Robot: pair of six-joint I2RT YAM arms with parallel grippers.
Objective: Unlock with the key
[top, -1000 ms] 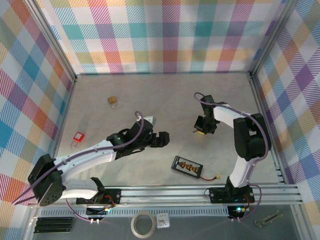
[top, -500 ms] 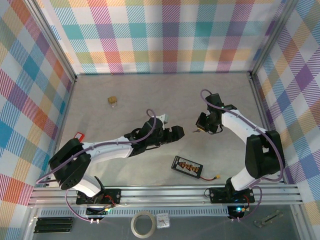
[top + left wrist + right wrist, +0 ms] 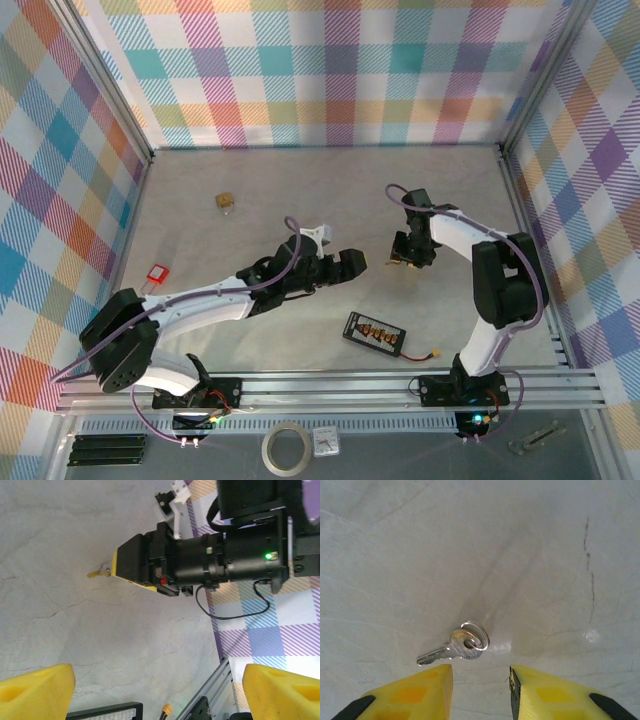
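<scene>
One key – small thin silvery metal key (image 3: 451, 650) on a small wire split ring (image 3: 476, 634) – lies flat on the grey table (image 3: 420, 540). It is just ahead of the right gripper (image 3: 481, 682) and touches neither finger. The right jaws stand apart, with nothing between the two yellow fingertips (image 3: 415, 692). In the left wrist view the same key (image 3: 99, 573) pokes out beside that gripper's yellow tip, still on the tabletop.

The left gripper (image 3: 350, 264) is near mid-table, facing the right one with a short gap between them. Its jaws are spread wide, the yellow pads (image 3: 35, 690) are far apart and it holds nothing.

Two padlocks, both well away from the key on the left half: one brass padlock (image 3: 226, 201) further back, one red padlock (image 3: 155, 274) near the left wall.

One black rectangular board with a row of gold connectors (image 3: 374, 333) sits near the front – a thin lead runs from it to one yellow plug (image 3: 437, 353).

Off the table at the front are one roll of tape (image 3: 285, 448) and one small square white clock-like object (image 3: 326, 440).
</scene>
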